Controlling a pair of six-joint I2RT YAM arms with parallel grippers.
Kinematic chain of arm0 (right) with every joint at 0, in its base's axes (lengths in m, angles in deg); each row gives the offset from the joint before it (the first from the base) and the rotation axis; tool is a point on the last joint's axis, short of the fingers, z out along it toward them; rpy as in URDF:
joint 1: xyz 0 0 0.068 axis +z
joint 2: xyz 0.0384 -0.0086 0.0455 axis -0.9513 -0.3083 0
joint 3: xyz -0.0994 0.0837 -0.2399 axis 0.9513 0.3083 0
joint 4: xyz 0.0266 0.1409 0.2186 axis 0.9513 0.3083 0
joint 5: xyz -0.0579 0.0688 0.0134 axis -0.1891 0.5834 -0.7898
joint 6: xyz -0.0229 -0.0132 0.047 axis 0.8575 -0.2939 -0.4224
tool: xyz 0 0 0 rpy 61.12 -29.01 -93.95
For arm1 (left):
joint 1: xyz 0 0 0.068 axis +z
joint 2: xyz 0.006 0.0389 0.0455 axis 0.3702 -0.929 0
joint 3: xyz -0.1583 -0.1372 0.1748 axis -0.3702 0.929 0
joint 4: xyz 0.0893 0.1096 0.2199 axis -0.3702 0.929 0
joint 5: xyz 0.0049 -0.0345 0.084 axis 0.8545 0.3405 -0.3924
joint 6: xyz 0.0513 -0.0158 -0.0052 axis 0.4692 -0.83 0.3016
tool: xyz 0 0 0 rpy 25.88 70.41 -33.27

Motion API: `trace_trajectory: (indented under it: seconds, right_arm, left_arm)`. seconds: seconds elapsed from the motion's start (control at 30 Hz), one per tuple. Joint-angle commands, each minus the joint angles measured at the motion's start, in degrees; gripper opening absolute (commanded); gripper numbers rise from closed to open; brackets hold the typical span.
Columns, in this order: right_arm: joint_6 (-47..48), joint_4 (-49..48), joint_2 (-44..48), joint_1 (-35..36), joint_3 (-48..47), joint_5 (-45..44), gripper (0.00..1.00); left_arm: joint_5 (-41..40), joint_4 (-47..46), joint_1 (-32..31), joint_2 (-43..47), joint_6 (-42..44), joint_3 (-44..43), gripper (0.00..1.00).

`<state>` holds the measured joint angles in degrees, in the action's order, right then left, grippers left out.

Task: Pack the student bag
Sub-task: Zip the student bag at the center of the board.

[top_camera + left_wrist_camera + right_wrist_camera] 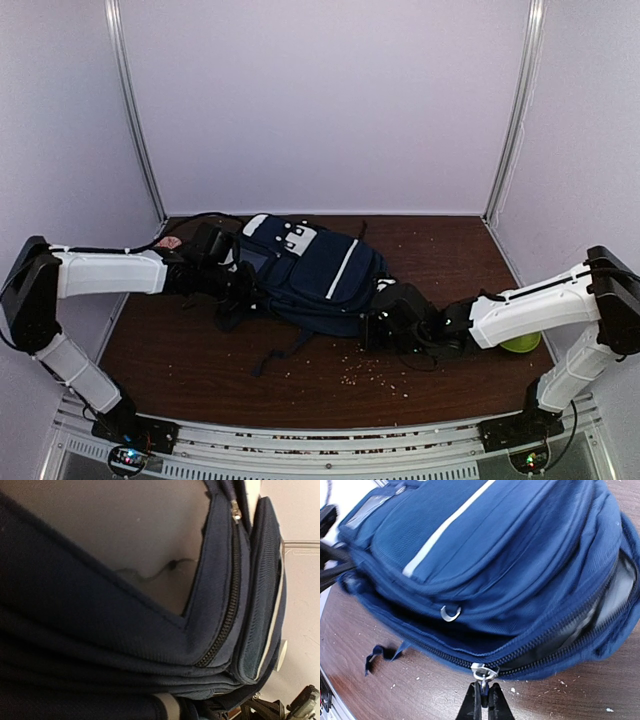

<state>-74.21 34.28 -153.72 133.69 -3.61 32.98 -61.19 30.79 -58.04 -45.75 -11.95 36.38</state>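
The student bag (315,268), navy with white stripes, lies flat in the middle of the brown table (200,360). My right gripper (484,689) is shut on the metal zipper pull (483,672) of the main compartment at the bag's near edge. To the right of the slider the zipper gapes and shows grey lining (616,592). My left gripper (233,288) is at the bag's left edge. In the left wrist view navy fabric (100,645) covers its fingers, and a smooth grey panel on the bag's outside shows beside a closed zipper (227,615).
A green object (521,344) sits half hidden under the right arm at the table's right edge. A small pink thing (170,242) lies at the back left. Light crumbs (375,372) are scattered on the table in front of the bag. Black straps (280,352) trail toward the front.
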Motion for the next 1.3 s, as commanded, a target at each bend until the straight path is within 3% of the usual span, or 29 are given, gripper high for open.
trace_trajectory:
  seconds: [0.0, 0.1, 0.27, 0.3, 0.4, 0.5, 0.63, 0.8, 1.27]
  right_arm:
    - [1.69, 1.73, 0.28, 0.83, -2.42, 1.96, 0.0]
    - [2.06, 1.53, -0.37, 1.57, -3.78, 2.79, 0.0]
    - [3.13, 2.1, -2.7, 2.03, -7.2, 3.59, 0.0]
    - [3.36, 2.09, -3.18, 1.99, -7.76, 3.62, 0.0]
    - [4.1, 1.89, -4.28, 2.0, -9.34, 4.0, 0.0]
    - [4.6, 1.75, -5.05, 2.04, -10.66, 4.78, 0.0]
    - [5.02, 1.0, -6.19, 1.94, -11.66, 5.95, 0.0]
    - [5.2, 0.2, -7.43, 1.95, -12.63, 6.92, 0.0]
    - [5.83, -0.36, -8.44, 1.9, -13.16, 8.31, 0.0]
  left_arm:
    - [8.62, -11.16, 3.67, -8.06, 8.69, -8.23, 0.0]
    - [9.96, -8.49, 4.86, -12.24, 12.68, -13.67, 0.0]
    - [8.72, -3.76, 6.09, -11.38, 16.73, -17.44, 0.03]
    - [8.32, -2.5, 6.12, -10.45, 17.31, -17.4, 0.12]
    - [7.68, 0.93, 6.03, -6.28, 16.66, -14.76, 0.61]
    - [4.65, 2.39, 3.43, 0.21, 13.82, -9.17, 0.95]
    - [-0.82, 6.83, -2.11, 7.26, 8.95, -3.52, 0.98]
    - [-4.64, 2.29, -8.94, 11.74, -4.81, 3.39, 0.98]
    - [0.93, -4.05, -11.19, -5.3, -9.78, -6.6, 0.97]
